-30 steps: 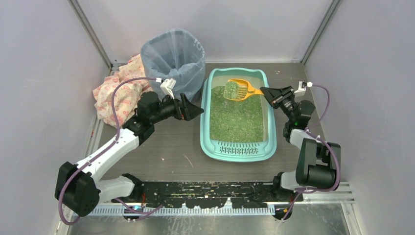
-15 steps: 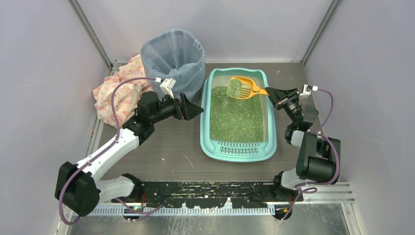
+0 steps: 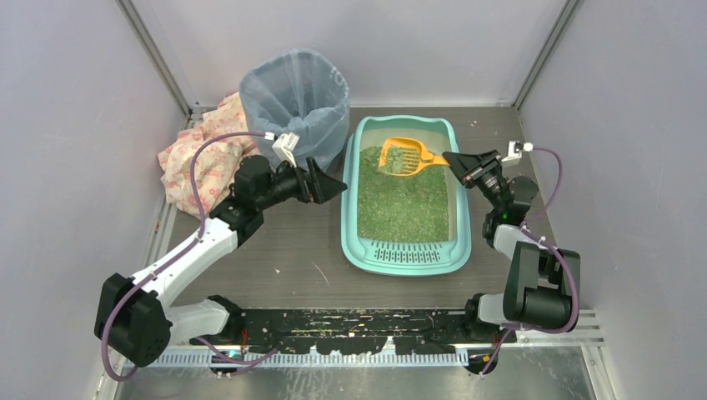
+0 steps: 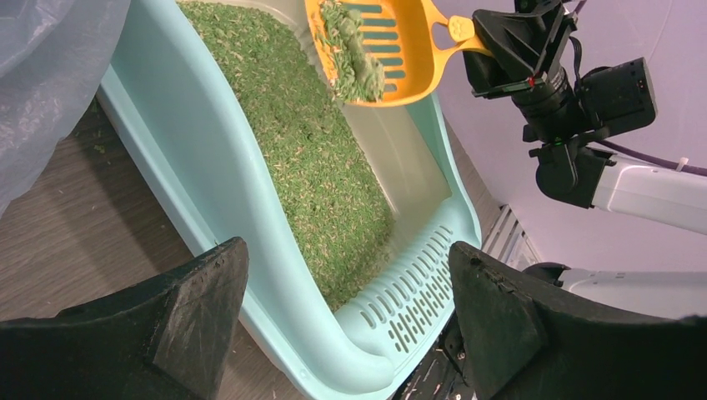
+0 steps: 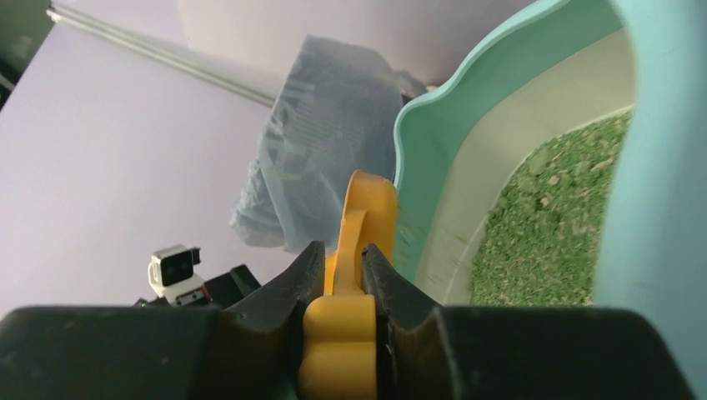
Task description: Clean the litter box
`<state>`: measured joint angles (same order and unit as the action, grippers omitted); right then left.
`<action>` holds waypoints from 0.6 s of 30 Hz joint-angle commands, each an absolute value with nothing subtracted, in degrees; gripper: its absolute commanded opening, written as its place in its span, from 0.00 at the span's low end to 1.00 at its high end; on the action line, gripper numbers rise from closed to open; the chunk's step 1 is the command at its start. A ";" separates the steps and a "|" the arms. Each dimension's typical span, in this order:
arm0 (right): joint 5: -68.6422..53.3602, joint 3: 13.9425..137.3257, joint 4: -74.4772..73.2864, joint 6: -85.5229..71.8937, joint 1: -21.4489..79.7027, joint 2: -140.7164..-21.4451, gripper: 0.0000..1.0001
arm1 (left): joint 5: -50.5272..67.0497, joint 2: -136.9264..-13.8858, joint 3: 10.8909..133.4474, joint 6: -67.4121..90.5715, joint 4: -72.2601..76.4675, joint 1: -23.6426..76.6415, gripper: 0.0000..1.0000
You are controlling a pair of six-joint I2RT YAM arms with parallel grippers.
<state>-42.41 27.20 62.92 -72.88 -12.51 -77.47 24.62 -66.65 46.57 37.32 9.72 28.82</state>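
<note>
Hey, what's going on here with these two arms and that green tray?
The right arm has its jaws shut on the handle of an orange scoop, held over the far end of the litter box with a clump of litter in it. The left arm hovers just left of the box, near the bag-lined bin, jaws open and empty.

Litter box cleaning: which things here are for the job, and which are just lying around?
For the job:
litter box
orange scoop with a clump on it
right gripper, shut on the scoop's handle
bag-lined bin

Just lying about:
patterned cloth beside the bin
left gripper, open and holding nothing
</note>
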 commanded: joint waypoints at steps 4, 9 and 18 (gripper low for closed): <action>-42.32 27.23 71.42 -76.06 -14.14 -79.43 0.01 | 24.74 -66.35 46.28 37.28 13.21 28.40 0.89; -42.89 26.93 73.99 -77.83 -16.02 -81.26 0.01 | 24.99 -66.25 45.97 37.41 13.29 28.36 0.89; -42.29 27.33 60.67 -69.86 -17.31 -74.53 0.01 | 25.37 -66.63 46.19 37.43 13.18 28.30 0.89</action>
